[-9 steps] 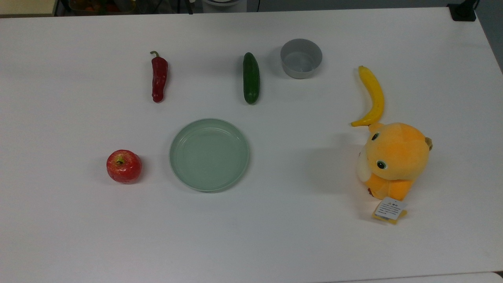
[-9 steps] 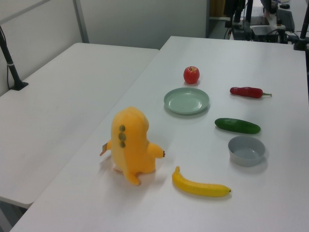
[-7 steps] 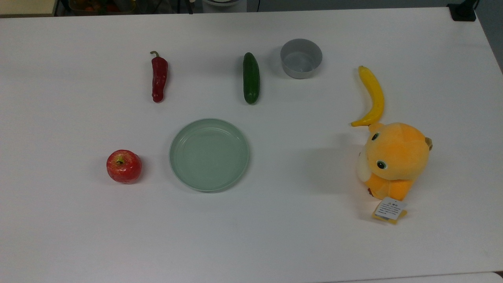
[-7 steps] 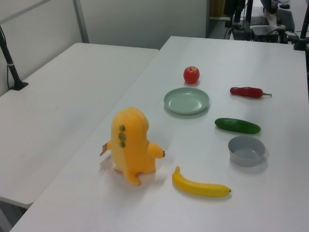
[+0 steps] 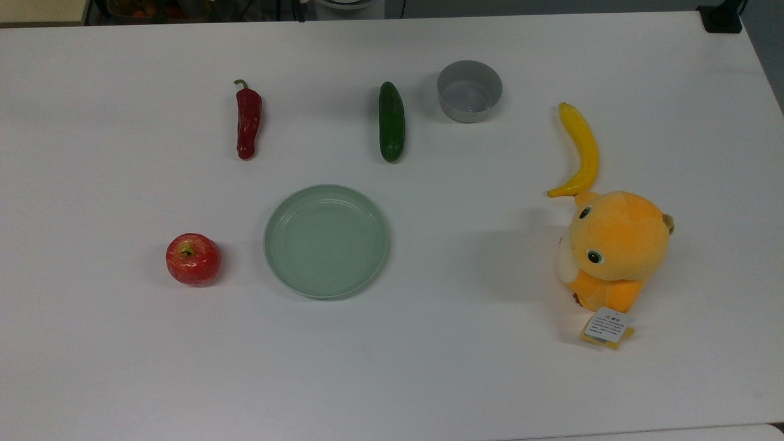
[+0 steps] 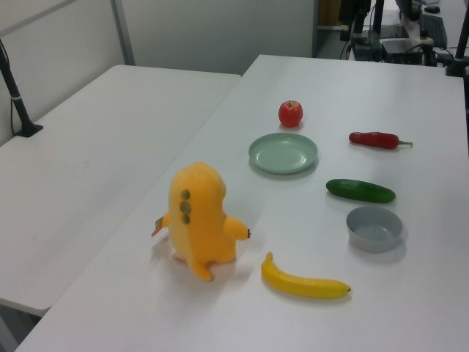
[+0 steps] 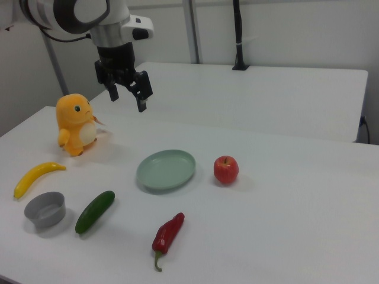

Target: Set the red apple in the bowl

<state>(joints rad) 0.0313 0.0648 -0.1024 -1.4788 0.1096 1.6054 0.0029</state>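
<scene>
The red apple (image 5: 193,259) (image 6: 290,113) (image 7: 225,170) sits upright on the white table, just off the pale green plate in the top view's lower left. The grey bowl (image 5: 469,90) (image 6: 374,228) (image 7: 44,209) stands with nothing in it at the far side of the top view, right of the cucumber. In the right view my gripper (image 7: 128,102) hangs high in the air, open and holding nothing, above and left of the plate and far from both apple and bowl.
A pale green plate (image 5: 326,241) lies mid-table. A red chili pepper (image 5: 248,120), a cucumber (image 5: 391,121), a banana (image 5: 579,150) and an orange plush toy (image 5: 614,250) are spread around. A second white table (image 6: 88,161) stands alongside.
</scene>
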